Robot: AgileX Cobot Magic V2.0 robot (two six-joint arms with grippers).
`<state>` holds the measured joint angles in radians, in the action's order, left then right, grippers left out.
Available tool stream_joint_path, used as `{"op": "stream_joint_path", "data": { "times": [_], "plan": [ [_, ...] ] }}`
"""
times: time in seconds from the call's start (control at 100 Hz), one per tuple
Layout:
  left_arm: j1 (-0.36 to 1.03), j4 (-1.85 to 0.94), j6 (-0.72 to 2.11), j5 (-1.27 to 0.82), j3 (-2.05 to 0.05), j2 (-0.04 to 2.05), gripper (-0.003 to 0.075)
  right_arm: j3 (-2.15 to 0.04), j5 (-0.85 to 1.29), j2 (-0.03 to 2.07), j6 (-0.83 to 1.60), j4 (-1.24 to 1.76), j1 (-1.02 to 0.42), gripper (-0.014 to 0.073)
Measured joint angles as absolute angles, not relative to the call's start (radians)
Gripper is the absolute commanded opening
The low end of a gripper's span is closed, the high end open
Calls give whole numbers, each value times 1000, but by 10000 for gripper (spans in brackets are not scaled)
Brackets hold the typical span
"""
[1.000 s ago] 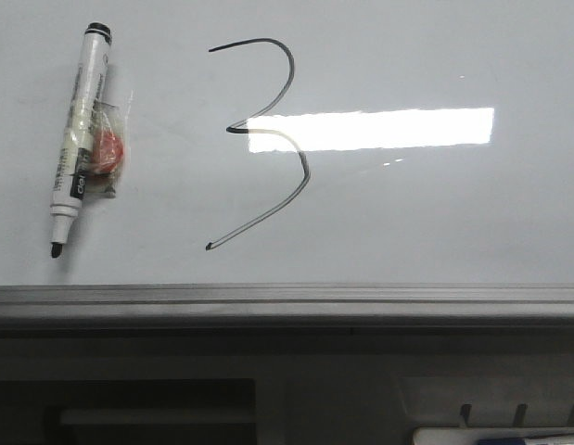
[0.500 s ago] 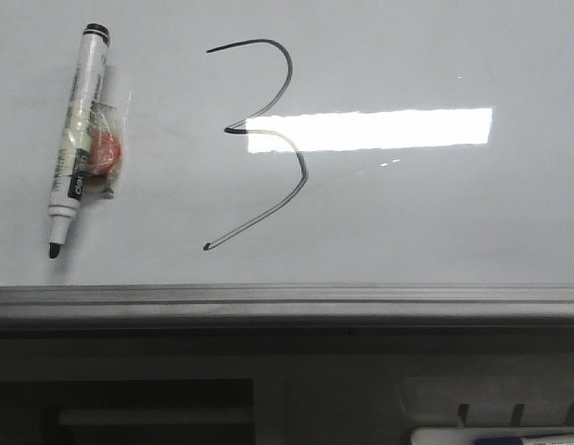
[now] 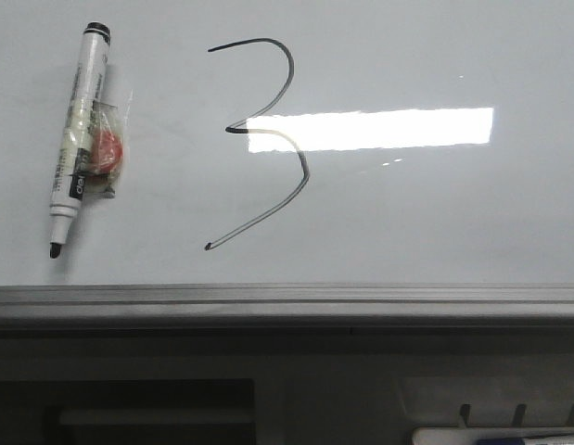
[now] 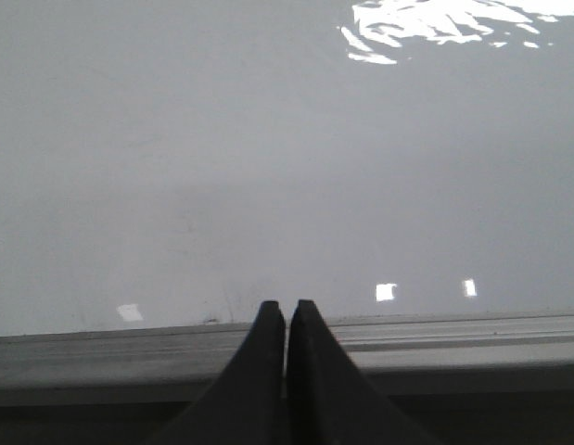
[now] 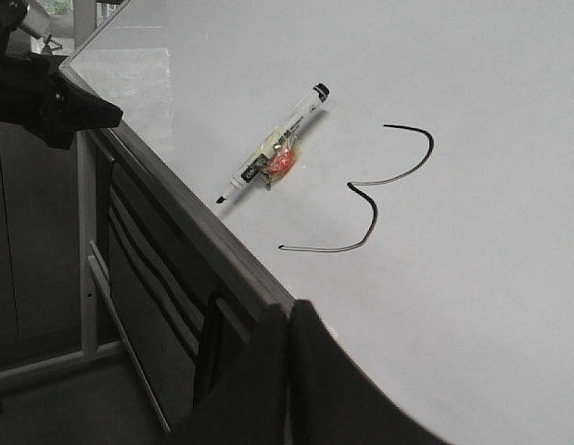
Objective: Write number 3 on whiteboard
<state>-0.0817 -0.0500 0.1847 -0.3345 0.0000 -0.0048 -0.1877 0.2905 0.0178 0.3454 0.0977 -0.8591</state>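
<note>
Left gripper (image 4: 287, 311): jaws closed together, nothing held, poised over near edge strip of whiteboard (image 3: 435, 213), bare board beyond fingertips.

Marker (image 3: 75, 137): uncapped, lies flat on board, red-and-clear wrapper (image 3: 107, 154) taped at barrel; well forward of both grippers, nearer left one.

Number 3 (image 3: 268, 139): complete, upper bowl, waist, long lower tail; just beside marker, on side toward right gripper.

Right gripper (image 5: 288, 315): jaws closed, empty, at board's near edge, numeral well ahead.

Judgement: writing appears finished. Retreat step: keep both grippers off board surface; avoid smearing wet ink; leave marker undisturbed.
</note>
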Motion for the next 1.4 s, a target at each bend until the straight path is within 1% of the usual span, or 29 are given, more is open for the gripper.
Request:
{"op": "stream_joint_path", "data": {
  "times": [0.84,0.93,1.02,1.12,1.26,1.4],
  "plan": [
    [-82,-48,185,-335,0,-5,-21,-188,284,18,345,98,-859,-48],
    [-82,-48,185,-335,0,-5,-20,-188,282,18,345,98,-843,-48],
    [-82,-48,185,-335,0,-5,-21,-188,282,18,345,98,-795,-48],
    [-82,-48,185,-335,0,-5,-21,-188,280,18,345,98,-703,-48],
    [-82,-48,185,-335,0,-5,-20,-188,280,36,345,98,-523,-48],
    [-82,-48,185,-335,0,-5,-21,-188,280,55,345,98,-314,-48]
  ]
}}
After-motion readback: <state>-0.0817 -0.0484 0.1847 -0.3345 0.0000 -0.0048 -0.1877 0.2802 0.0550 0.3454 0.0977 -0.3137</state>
